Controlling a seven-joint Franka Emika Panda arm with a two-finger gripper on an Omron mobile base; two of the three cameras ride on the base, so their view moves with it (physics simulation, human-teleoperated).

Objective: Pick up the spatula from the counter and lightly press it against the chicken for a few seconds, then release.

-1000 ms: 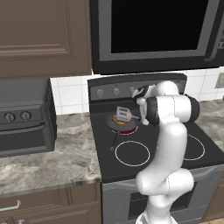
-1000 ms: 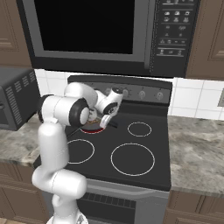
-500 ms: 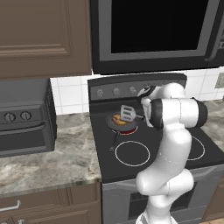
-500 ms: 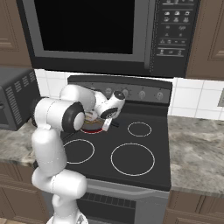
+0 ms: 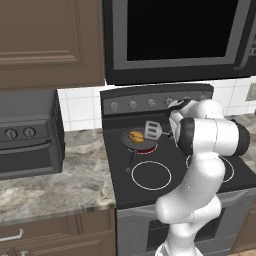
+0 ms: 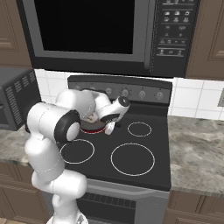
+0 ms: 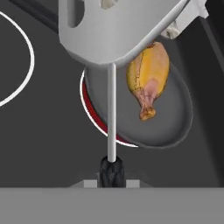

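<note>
My fingers (image 7: 107,173) clamp the spatula (image 7: 111,100) handle, blade ahead beside the chicken (image 7: 148,78); retreat step. Next: move further away from the pan.

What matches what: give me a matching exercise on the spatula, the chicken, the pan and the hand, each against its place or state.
1. spatula
2. chicken
3. pan
4. hand

a. sits on the burner that glows red
b. shut on a thin handle
c. lies in the pan
d. held, its blade in the air

Pairs: 1-d, 2-c, 3-a, 4-b
</note>
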